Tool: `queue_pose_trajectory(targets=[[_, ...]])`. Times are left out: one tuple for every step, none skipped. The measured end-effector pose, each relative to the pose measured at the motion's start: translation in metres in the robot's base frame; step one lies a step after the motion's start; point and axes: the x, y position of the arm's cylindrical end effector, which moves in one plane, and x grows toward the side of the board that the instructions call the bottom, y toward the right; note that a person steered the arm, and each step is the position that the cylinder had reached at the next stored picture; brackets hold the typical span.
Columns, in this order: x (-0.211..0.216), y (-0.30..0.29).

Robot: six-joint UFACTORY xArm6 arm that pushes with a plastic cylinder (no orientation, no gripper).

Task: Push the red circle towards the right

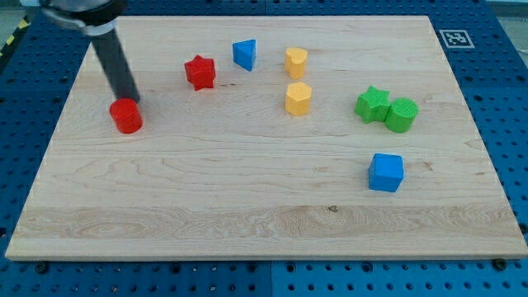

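red circle (127, 115) hides the very end of my tip (129, 99), which grips nothing, touching its top edge.

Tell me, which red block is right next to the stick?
The red circle, near the board's left edge. My tip sits right at its top edge. The red star is farther toward the view's right, well apart from it.
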Motion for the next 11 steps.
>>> queue_pose_trajectory(targets=[[0.023,-0.037],[0.042,-0.063],[0.044,-0.054],[0.046,-0.022],[0.046,0.017],[0.046,0.041],[0.039,0.032],[0.034,0.028],[0.045,0.047],[0.041,0.062],[0.031,0.049]])
